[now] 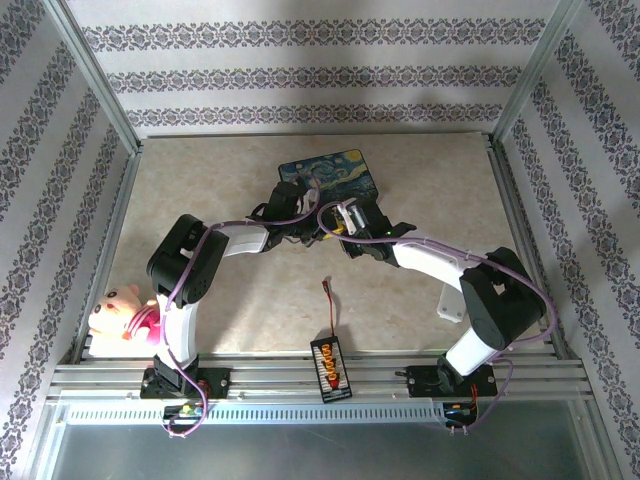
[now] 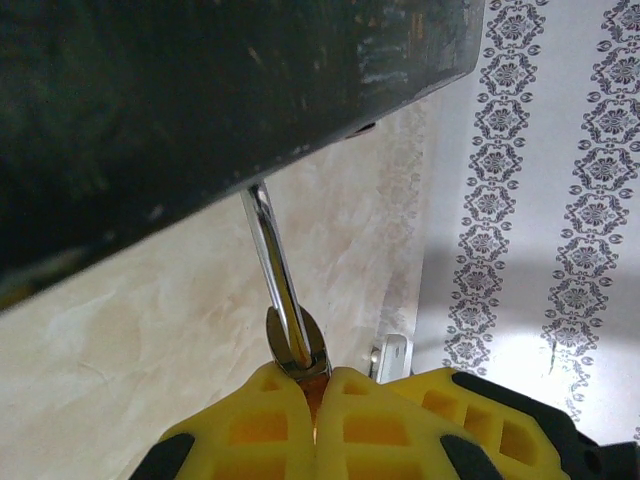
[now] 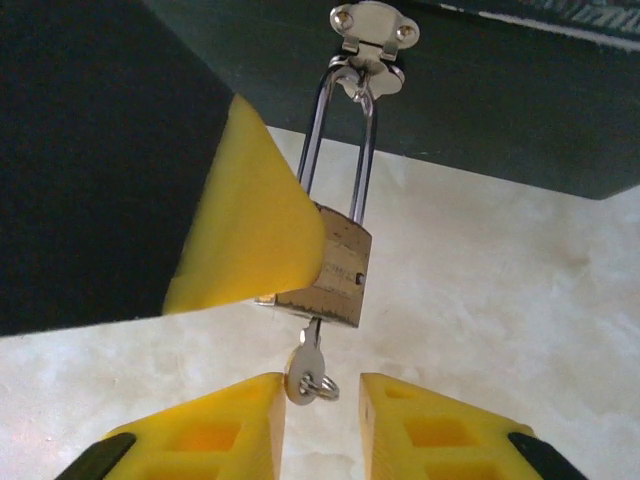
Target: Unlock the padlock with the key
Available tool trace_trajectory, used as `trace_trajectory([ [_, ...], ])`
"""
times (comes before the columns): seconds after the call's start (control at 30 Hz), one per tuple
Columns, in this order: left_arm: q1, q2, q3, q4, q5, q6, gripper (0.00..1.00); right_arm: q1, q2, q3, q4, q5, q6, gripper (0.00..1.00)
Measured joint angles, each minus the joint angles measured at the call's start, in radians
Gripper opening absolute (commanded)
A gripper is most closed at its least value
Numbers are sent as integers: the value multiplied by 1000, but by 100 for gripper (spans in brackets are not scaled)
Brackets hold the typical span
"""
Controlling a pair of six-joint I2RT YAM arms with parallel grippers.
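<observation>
Padlock (image 3: 335, 265) pinched by L gripper (image 2: 318, 385); R gripper (image 3: 322, 385) ajar round key (image 3: 305, 365).

The left arm (image 1: 180, 328) and right arm (image 1: 430, 258) share one build: glossy white links between bulky black joint housings, each on a black base (image 1: 185, 382). From the base a thin purple cable (image 1: 215, 232) runs along each arm. The left tool (image 2: 315, 385) and right tool (image 3: 322, 400) carry chunky yellow fingers (image 3: 215, 435) with moulded rectangular pockets and black outer corners.

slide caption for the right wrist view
Key in the padlock hanging from the box latch; right claw open around the key, left claw gripping the padlock.
</observation>
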Motion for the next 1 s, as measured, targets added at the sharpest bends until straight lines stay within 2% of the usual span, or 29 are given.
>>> trace_trajectory([
  [0.17,0,0,0,0,0,0,0,5,17,16,-1,-1,-2,8],
  [0.5,0,2,7,-10,0,1,0,6,31,46,-37,0,-6,7],
  [0.53,0,2,7,-10,0,1,0,7,32,50,-42,0,-6,9],
  [0.6,0,2,7,-11,0,1,0,6,34,58,-51,0,-8,20],
  [0.7,0,2,7,-10,1,-1,0,6,31,63,-37,2,-18,31],
  [0.9,0,2,6,2,1,-30,0,6,-72,0,-23,2,-23,33],
  [1.0,0,2,6,9,2,-45,0,6,-135,-29,-27,5,-20,29],
])
